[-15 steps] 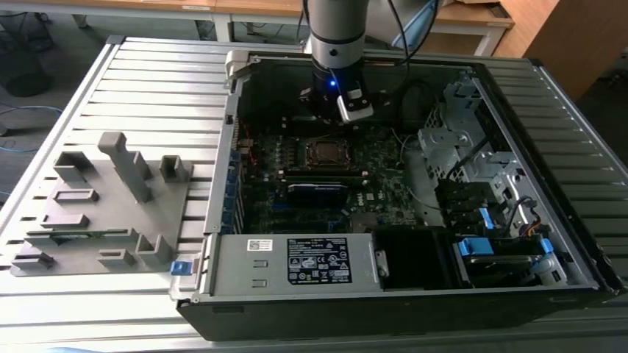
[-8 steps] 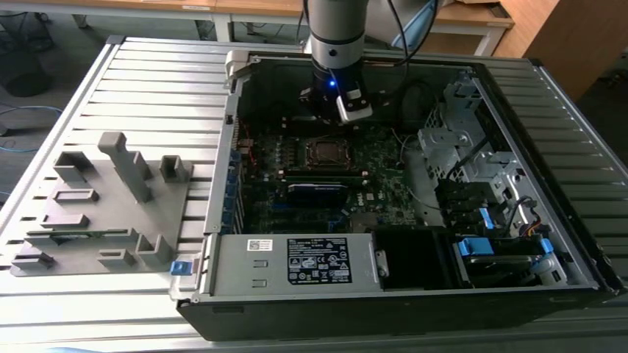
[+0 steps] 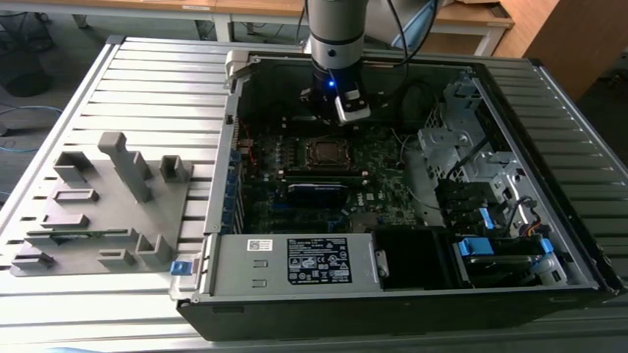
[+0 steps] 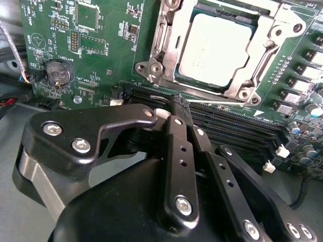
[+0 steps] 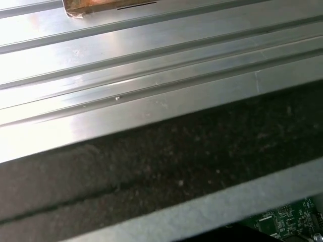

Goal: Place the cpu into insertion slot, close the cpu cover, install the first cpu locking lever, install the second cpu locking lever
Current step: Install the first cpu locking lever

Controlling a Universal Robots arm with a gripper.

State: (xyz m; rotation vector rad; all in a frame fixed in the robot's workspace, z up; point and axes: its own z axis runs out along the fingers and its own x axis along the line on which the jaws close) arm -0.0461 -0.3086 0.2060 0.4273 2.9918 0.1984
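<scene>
The cpu lies flat in the insertion slot of the green motherboard, its silver top showing. The cpu cover is down around it as a metal frame. A thin wire locking lever runs along the socket's edge on the memory-slot side. My gripper has its black fingers pressed together with nothing seen between them, and the tips are right at that lever. In the exterior view the gripper hangs inside the case just behind the socket.
Long black memory slots lie between the socket and my fingers. A coin battery sits on the board. A power supply and drive cage crowd the case. A grey fixture stands on the ribbed table.
</scene>
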